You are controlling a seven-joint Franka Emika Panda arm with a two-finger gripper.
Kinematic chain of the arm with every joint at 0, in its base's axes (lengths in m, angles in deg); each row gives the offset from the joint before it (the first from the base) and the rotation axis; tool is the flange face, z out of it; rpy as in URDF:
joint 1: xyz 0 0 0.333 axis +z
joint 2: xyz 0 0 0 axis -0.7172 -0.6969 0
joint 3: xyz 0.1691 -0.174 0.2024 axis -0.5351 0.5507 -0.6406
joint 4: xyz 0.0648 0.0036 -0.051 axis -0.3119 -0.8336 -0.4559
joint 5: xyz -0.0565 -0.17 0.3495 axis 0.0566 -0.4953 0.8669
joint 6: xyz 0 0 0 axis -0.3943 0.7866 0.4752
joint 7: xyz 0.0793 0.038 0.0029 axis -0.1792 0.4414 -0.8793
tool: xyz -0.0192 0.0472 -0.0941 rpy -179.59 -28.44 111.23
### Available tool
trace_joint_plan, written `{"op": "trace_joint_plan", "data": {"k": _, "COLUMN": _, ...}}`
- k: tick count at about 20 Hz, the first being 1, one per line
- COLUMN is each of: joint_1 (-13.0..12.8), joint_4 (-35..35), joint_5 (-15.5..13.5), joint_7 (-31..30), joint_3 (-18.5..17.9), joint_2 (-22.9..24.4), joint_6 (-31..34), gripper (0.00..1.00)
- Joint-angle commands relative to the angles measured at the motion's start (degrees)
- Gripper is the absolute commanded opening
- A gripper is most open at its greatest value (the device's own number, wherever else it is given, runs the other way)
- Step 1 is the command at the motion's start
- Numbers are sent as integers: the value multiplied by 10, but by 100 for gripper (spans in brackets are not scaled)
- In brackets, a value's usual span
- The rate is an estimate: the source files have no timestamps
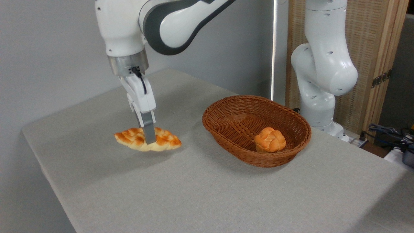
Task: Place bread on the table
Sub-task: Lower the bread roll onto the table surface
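Note:
The long braided golden-brown bread hangs level just above the grey table, left of the basket, with its shadow on the cloth below it. My gripper comes down from above and is shut on the bread across its middle. One grey finger shows in front of the loaf; the other is hidden behind it.
An oval brown wicker basket stands right of centre, holding a small round knotted bun. The arm's white base rises behind the basket at the table's far right edge. Cables lie beyond the table on the right.

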Motion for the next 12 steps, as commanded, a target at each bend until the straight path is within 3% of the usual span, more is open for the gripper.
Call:
{"op": "trace_joint_plan", "data": {"k": 1, "joint_1": -1, "joint_4": 7, "joint_5": 23, "joint_7": -3, "joint_3": 1, "joint_2": -4, "joint_6": -3, "gripper": 88}}
{"op": "trace_joint_plan", "data": {"k": 2, "joint_1": -1, "joint_4": 6, "joint_5": 24, "joint_7": -3, "joint_3": 1, "joint_2": -6, "joint_6": -3, "gripper": 99}}
{"op": "trace_joint_plan", "data": {"k": 12, "joint_1": -1, "joint_4": 7, "joint_5": 24, "joint_7": -1, "joint_3": 3, "joint_2": -17, "joint_6": -5, "gripper": 100}}
